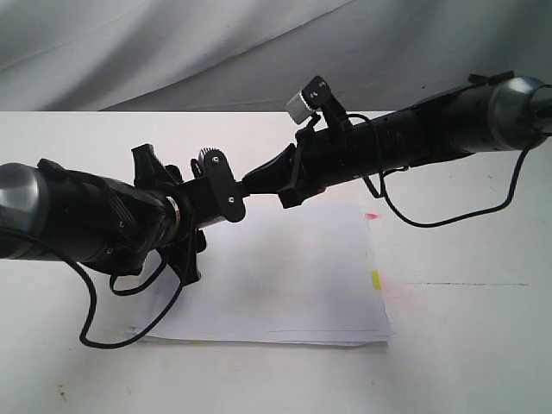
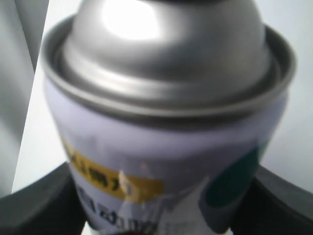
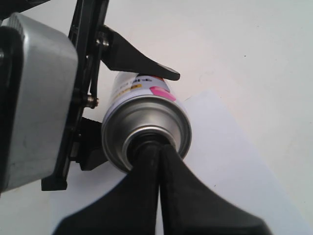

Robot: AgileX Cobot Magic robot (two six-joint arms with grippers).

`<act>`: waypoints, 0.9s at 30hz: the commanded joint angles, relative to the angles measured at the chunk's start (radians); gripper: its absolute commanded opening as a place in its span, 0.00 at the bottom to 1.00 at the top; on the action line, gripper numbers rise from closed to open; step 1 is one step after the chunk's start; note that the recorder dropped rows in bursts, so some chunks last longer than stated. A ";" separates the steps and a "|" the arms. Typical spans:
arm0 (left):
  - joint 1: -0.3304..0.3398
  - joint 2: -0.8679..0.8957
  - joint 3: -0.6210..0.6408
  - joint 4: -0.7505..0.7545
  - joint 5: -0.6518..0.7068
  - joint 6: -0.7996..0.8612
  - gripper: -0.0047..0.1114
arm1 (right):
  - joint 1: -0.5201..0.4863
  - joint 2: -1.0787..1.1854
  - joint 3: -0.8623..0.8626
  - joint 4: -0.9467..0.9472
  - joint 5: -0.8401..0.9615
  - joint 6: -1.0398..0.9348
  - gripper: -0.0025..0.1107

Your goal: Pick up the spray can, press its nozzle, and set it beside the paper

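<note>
The white desk [image 1: 466, 362] carried a thin stack of white paper [image 1: 293, 285] sheets. Above the paper, the left gripper [image 2: 159, 205] was clamped round the silver-topped, white-labelled spray can [image 3: 146, 117]. The right gripper [image 3: 157, 156], jaws together, met the can's top, hiding the black nozzle. An off-centre push could twist the can in that grip, or spray might wet the paper. The can's contents were not visible.

Stack of white paper sheets [image 1: 302, 276] lies flat on the white table [image 1: 466, 345], mid-scene. My left claw [image 1: 214, 188] grips the silver-topped aerosol spray can [image 3: 129, 120] above the stack's far left part. My right claw [image 3: 159, 152] comes from the right, tips together on the can's top.
</note>
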 commanded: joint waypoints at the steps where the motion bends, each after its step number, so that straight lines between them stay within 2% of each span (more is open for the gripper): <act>1: -0.005 -0.008 -0.010 0.026 -0.021 -0.009 0.04 | 0.008 0.002 -0.005 0.014 0.028 -0.007 0.02; 27: -0.005 -0.008 -0.010 0.026 -0.021 -0.009 0.04 | 0.020 0.002 -0.005 0.030 0.026 -0.009 0.02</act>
